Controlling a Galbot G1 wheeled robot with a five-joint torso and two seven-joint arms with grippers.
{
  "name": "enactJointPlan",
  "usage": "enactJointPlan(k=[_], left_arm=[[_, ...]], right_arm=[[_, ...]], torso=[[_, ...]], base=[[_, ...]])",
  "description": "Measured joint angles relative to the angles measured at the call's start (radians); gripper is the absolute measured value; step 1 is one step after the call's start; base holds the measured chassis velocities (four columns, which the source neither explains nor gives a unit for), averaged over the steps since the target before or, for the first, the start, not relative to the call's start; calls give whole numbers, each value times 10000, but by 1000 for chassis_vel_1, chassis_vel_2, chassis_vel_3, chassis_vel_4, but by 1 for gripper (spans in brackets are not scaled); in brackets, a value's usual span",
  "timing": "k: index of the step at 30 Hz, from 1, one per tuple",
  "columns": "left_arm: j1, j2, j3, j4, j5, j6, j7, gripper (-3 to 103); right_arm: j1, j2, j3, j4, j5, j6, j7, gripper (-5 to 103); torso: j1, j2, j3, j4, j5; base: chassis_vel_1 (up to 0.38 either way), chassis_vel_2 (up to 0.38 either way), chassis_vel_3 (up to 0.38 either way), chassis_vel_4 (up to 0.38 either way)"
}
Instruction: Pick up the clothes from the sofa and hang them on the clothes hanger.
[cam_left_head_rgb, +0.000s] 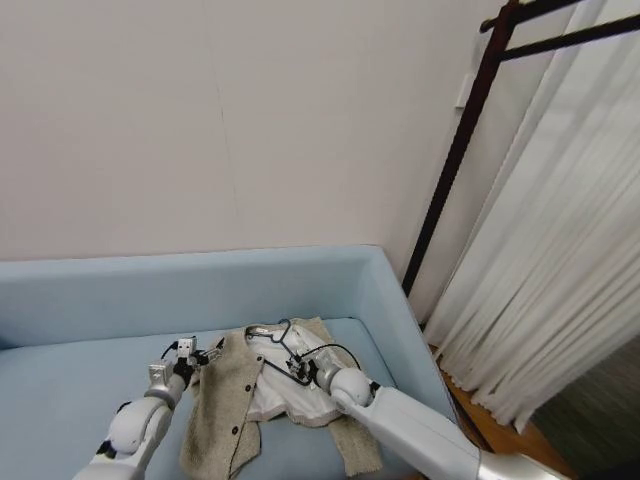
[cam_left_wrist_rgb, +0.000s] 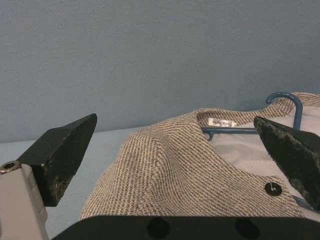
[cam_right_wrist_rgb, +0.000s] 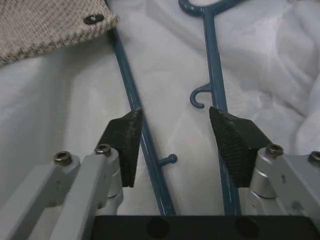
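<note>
Sofa upholstery (cam_left_head_rgb: 80, 390) in pale blue runs across the lower part of the head view, backed by a plain white wall (cam_left_head_rgb: 200, 120). To the right stands one dark clothes rack (cam_left_head_rgb: 455, 150), its pole leaning up toward two crossbars, and beside it hang white pleated curtains (cam_left_head_rgb: 560, 250).

One garment lies flat on the seat near the sofa's right end: a beige tweed jacket (cam_left_head_rgb: 225, 410) with a white lining (cam_right_wrist_rgb: 60, 100), laid open over one blue plastic hanger (cam_left_head_rgb: 285, 335) whose hook points toward the backrest.

Two grippers are at the jacket. The left gripper (cam_left_head_rgb: 205, 353) sits at the collar's left edge, its two black fingers (cam_left_wrist_rgb: 62, 152) spread wide, with the tweed shoulder between them and nothing gripped. The right gripper (cam_left_head_rgb: 298, 370) hovers over the exposed lining; its fingers (cam_right_wrist_rgb: 127, 145) are parted and straddle the hanger's two blue bars, one pad just touching a bar. Three dark buttons show on the tweed edge.
</note>
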Motion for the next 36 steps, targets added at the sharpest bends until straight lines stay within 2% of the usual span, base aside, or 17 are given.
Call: enactJointPlan(k=[1, 4, 7, 8, 11, 13, 17, 25, 27, 36], left_arm=[[1, -20, 21, -20, 0, 3, -36, 100], [38, -48, 69, -85, -1, 3, -75, 100], [144, -55, 116, -193, 8, -6, -86, 100], [144, -55, 116, -193, 8, -6, -86, 100], [263, -58, 118, -338, 12, -13, -83, 100], [289, -58, 119, -357, 12, -18, -82, 100], [338, -43, 118, -393, 14, -41, -82, 100], [352, -36, 118, -413, 14, -57, -81, 100], [359, -38, 118, -413, 14, -72, -77, 100], [338, -73, 203, -417, 16, -82, -73, 100]], right_arm=[[19, 46, 0, -149, 29, -10, -3, 41], [64, 119, 48, -450, 44, -17, -16, 36], [121, 106, 90, -677, -19, -15, -66, 20], [121, 106, 90, -677, -19, -15, -66, 20], [126, 18, 104, -572, -121, 29, -78, 4], [131, 0, 120, -474, -121, 52, -77, 4], [321, 53, 79, -446, -235, 100, -69, -2], [464, 223, -23, -980, -453, 95, -238, 4], [467, 227, -21, -1070, -476, 99, -260, 10], [553, 223, -43, -1241, -462, 99, -358, 14]], torso=[[0, 0, 0, 0, 1], [0, 0, 0, 0, 1], [0, 0, 0, 0, 0], [0, 0, 0, 0, 0], [0, 0, 0, 0, 1], [0, 0, 0, 0, 1], [0, 0, 0, 1, 0], [0, 0, 0, 2, 1], [1, 0, 0, 1, 1], [0, 0, 0, 1, 0]], base=[[0, 0, 0, 0], [0, 0, 0, 0], [0, 0, 0, 0], [0, 0, 0, 0], [0, 0, 0, 0], [0, 0, 0, 0], [0, 0, 0, 0], [0, 0, 0, 0], [0, 0, 0, 0], [0, 0, 0, 0]])
